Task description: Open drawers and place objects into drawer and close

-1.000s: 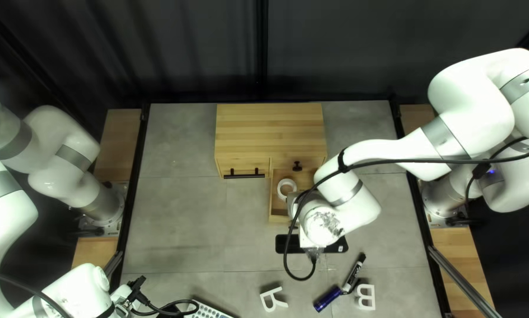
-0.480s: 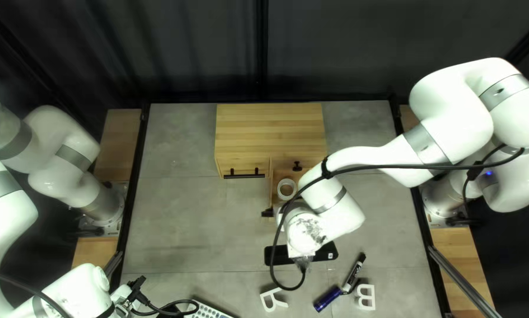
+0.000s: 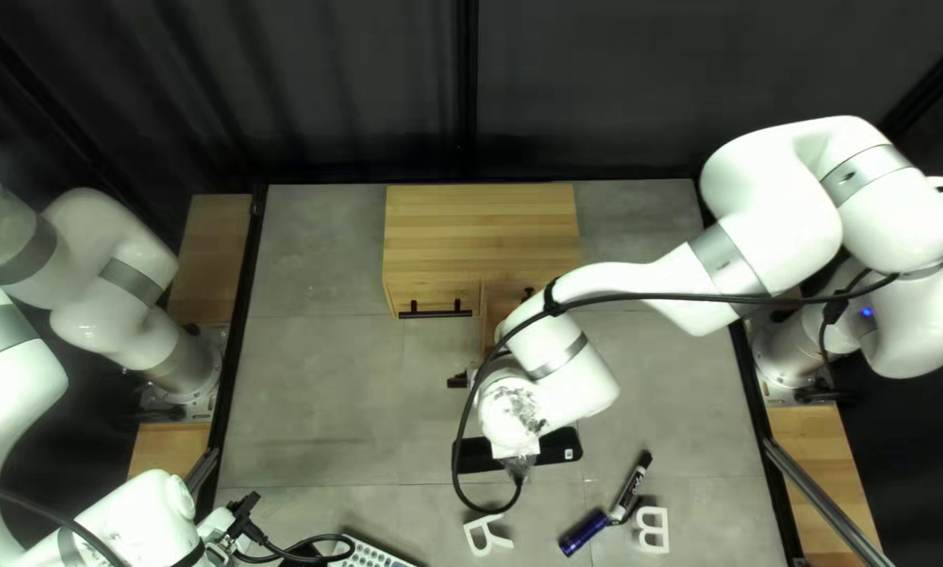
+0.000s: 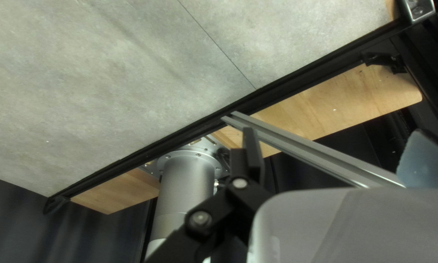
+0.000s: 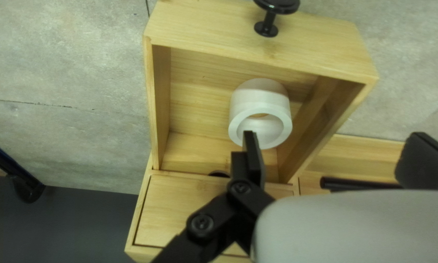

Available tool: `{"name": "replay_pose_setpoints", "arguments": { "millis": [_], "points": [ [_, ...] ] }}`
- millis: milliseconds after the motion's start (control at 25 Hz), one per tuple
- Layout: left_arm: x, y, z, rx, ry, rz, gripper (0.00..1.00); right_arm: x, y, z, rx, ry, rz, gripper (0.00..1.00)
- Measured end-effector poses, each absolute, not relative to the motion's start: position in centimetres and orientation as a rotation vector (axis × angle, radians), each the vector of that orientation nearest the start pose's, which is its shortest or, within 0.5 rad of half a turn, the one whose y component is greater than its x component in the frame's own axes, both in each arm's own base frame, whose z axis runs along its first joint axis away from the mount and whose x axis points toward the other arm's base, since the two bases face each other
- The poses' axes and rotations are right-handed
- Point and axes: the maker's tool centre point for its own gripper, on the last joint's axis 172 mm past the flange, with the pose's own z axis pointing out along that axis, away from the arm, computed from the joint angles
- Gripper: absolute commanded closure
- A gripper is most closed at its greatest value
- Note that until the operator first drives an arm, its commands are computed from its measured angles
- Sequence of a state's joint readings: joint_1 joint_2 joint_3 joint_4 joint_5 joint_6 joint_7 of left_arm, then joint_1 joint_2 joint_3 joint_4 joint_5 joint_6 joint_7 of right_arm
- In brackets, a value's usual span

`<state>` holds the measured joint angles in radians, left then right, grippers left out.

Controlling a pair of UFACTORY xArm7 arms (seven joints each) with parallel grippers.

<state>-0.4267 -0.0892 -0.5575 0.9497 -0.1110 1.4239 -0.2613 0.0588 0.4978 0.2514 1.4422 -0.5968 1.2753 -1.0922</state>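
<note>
In the top left view, a wooden cabinet (image 3: pixel 480 226) has one drawer (image 3: pixel 484 328) pulled out, its inside mostly hidden by the right arm (image 3: pixel 571 368). Beside it, a black bar handle (image 3: pixel 436 312) crosses a shut front. The right arm reaches from the right, the right tool (image 3: pixel 459 380) just beside the drawer; the left tool (image 3: pixel 242 508) is at the bottom left. Two markers (image 3: pixel 630 489) lie near two white letter shapes (image 3: pixel 653 529).

In the left wrist view, the left tool (image 4: pixel 333 134) is spread with nothing between its fingers, near its arm's base.

In the right wrist view, the right tool (image 5: pixel 333 136) is spread, pinching nothing. A white tape roll (image 5: pixel 259 92) sits inside the drawer, its open ring facing the camera.
</note>
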Motion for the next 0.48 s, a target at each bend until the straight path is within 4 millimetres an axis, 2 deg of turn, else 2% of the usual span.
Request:
{"name": "replay_pose_setpoints", "arguments": {
  "millis": [480],
  "points": [
    [16.3,-28.8,17.4,-2.748,0.962,0.526,0.00,53.7,1.5,8.7,1.893,2.057,-0.630,0.00]
  ]
}}
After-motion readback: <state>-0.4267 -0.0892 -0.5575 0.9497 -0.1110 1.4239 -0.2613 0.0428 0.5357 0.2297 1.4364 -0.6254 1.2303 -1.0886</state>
